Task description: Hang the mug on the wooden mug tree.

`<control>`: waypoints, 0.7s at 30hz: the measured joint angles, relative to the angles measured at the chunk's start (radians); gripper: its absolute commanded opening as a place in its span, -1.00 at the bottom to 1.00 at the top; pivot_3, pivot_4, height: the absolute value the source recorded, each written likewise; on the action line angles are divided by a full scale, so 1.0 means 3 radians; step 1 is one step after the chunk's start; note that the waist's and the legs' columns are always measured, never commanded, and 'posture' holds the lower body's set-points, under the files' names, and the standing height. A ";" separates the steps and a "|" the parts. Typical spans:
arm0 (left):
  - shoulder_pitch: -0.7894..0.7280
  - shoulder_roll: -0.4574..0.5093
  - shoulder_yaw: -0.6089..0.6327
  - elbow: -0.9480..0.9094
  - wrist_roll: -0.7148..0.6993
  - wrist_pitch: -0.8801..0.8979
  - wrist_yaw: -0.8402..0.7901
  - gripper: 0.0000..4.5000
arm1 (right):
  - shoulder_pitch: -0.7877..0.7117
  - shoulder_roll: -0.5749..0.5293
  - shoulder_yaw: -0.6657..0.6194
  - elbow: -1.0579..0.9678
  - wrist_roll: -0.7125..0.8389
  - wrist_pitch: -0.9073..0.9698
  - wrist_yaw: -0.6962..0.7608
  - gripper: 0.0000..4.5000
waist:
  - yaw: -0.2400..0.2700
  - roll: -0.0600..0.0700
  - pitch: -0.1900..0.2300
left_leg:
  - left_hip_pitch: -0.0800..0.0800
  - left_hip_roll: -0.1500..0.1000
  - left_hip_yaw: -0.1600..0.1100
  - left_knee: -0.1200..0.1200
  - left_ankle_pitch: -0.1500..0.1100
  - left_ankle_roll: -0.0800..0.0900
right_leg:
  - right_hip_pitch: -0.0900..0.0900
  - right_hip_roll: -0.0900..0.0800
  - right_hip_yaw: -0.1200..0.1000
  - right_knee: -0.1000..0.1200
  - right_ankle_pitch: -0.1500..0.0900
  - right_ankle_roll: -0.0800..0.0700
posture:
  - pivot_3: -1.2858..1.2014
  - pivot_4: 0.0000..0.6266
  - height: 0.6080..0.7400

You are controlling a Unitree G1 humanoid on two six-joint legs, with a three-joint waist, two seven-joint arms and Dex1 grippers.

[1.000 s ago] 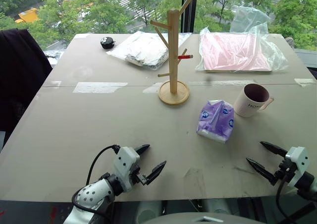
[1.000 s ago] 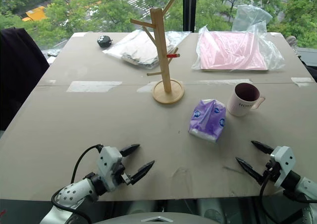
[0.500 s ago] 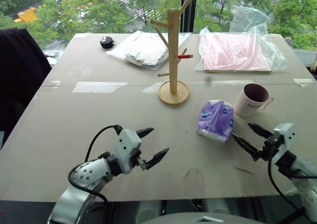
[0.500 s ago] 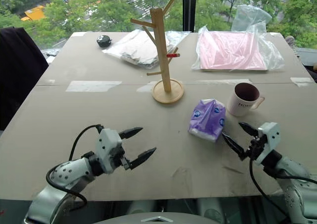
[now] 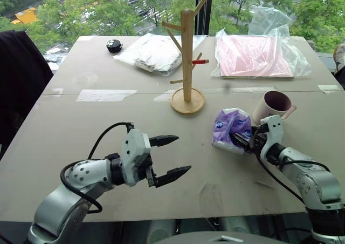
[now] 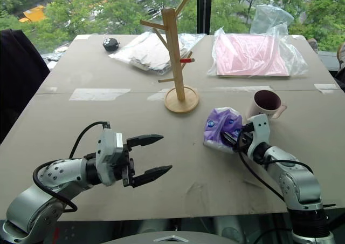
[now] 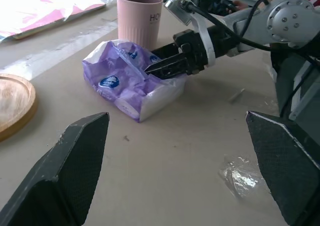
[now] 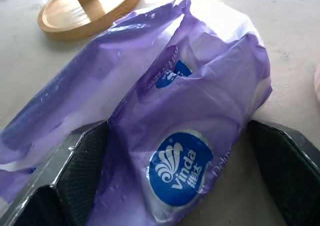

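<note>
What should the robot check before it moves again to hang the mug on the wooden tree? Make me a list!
1. Mug upright on the table: ok.
2. Right hand aimed at the mug: not ok, its open fingers are around the tissue pack.
3. Mug handle free to grab: ok, it points away from the tissue pack.
4. Mug tree standing with bare pegs: ok.
5. Left hand out of the way: ok, open, holding nothing.

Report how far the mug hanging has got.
Done: nothing yet. The mug stands on the table, and the wooden mug tree has bare pegs. In hand: the right gripper, open, is at the purple tissue pack beside the mug; the left gripper hovers open, holding nothing. Left: grasp, lift and hang the mug.
</note>
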 measured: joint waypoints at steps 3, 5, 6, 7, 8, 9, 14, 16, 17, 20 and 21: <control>0.0028 0.0045 0.0008 -0.0019 -0.0025 0.0004 -0.0015 1.00 | -0.0035 -0.0017 0.0095 -0.0006 -0.0061 0.0041 0.0016 0.38 | -0.0005 -0.0007 -0.0004 | 0.0003 0.0001 0.0000 0.0000 0.0000 0.0000 | 0.0002 0.0004 0.0000 0.0000 0.0000 0.0001 | 0.03 -0.52 1.00; 0.0045 0.0050 0.0008 -0.0021 -0.0024 0.0004 -0.0016 1.00 | -0.0048 -0.0022 0.0150 -0.0023 -0.0072 0.0067 0.0047 -0.04 | -0.0004 -0.0007 -0.0005 | 0.0005 0.0001 -0.0001 0.0000 0.0000 0.0000 | 0.0005 0.0006 0.0000 0.0000 0.0000 0.0000 | 0.03 -0.52 1.00; 0.0051 0.0058 0.0008 -0.0021 -0.0023 0.0003 -0.0017 1.00 | -0.0053 -0.0029 0.0175 -0.0046 -0.0080 0.0079 0.0056 -0.23 | -0.0004 -0.0008 -0.0005 | 0.0006 0.0001 -0.0001 0.0000 0.0000 0.0000 | 0.0006 0.0006 0.0000 0.0000 0.0000 0.0000 | 0.03 -0.52 1.00; 0.0056 0.0063 0.0008 -0.0021 -0.0021 0.0003 -0.0017 1.00 | -0.0057 -0.0040 0.0196 -0.0064 -0.0085 0.0082 0.0063 -0.41 | -0.0004 -0.0010 -0.0007 | 0.0006 0.0002 -0.0001 0.0000 0.0000 0.0000 | 0.0006 0.0006 0.0000 0.0000 0.0000 0.0000 | 0.03 -0.52 1.00; 0.0059 0.0064 0.0008 -0.0021 -0.0018 0.0001 -0.0017 1.00 | -0.0060 -0.0053 0.0213 -0.0073 -0.0092 0.0082 0.0073 -0.60 | -0.0004 -0.0012 -0.0008 | 0.0007 0.0002 -0.0001 0.0001 0.0000 0.0000 | 0.0007 0.0006 0.0000 0.0000 0.0000 0.0000 | 0.03 -0.52 1.00; 0.0064 0.0064 0.0008 -0.0021 -0.0014 -0.0001 -0.0017 1.00 | -0.0066 -0.0064 0.0226 -0.0077 -0.0115 0.0082 0.0080 -0.84 | -0.0004 -0.0014 -0.0009 | 0.0007 0.0002 -0.0001 0.0002 0.0000 0.0000 | 0.0007 0.0006 0.0000 0.0000 0.0000 0.0000 | 0.03 -0.52 1.00; 0.0084 0.0063 0.0008 -0.0020 0.0032 -0.0014 -0.0019 1.00 | -0.0083 -0.0067 0.0238 -0.0082 -0.0152 0.0077 0.0117 -0.98 | -0.0003 -0.0021 -0.0013 | 0.0011 0.0004 0.0000 0.0003 0.0000 0.0000 | 0.0012 0.0004 0.0000 0.0000 -0.0001 0.0001 | 0.03 -0.52 1.00; 0.0078 0.0062 0.0007 -0.0021 0.0034 -0.0017 -0.0035 1.00 | -0.0066 -0.0071 0.0220 -0.0081 -0.0154 0.0046 0.0169 -0.98 | -0.0002 -0.0021 -0.0013 | 0.0011 0.0004 -0.0001 0.0003 0.0000 0.0000 | 0.0012 0.0004 0.0000 0.0000 -0.0003 0.0005 | 0.03 -0.52 1.00; 0.0075 0.0061 0.0007 -0.0020 0.0034 -0.0017 -0.0036 1.00 | -0.0057 -0.0074 0.0215 -0.0081 -0.0153 0.0033 0.0184 -0.98 | 0.0000 -0.0021 -0.0013 | 0.0011 0.0004 -0.0001 0.0003 0.0000 0.0000 | 0.0012 0.0004 0.0000 0.0000 -0.0003 0.0005 | 0.03 -0.52 1.00; -0.0048 0.0044 -0.0002 -0.0020 0.0024 -0.0012 -0.0039 1.00 | 0.0076 -0.0098 0.0083 -0.0083 -0.0023 -0.0105 0.0439 -0.98 | 0.0014 -0.0016 -0.0009 | 0.0005 0.0003 -0.0001 0.0003 0.0000 0.0000 | 0.0011 0.0003 -0.0005 -0.0001 0.0000 -0.0001 | 0.03 -0.52 1.00; -0.0123 0.0030 -0.0017 -0.0019 0.0009 -0.0005 -0.0038 1.00 | 0.0126 -0.0095 -0.0003 -0.0093 0.0089 -0.0159 0.0559 -0.98 | 0.0016 -0.0013 -0.0005 | 0.0002 0.0003 -0.0002 0.0003 0.0000 0.0000 | 0.0011 0.0003 -0.0006 -0.0002 0.0000 -0.0001 | 0.03 -0.52 1.00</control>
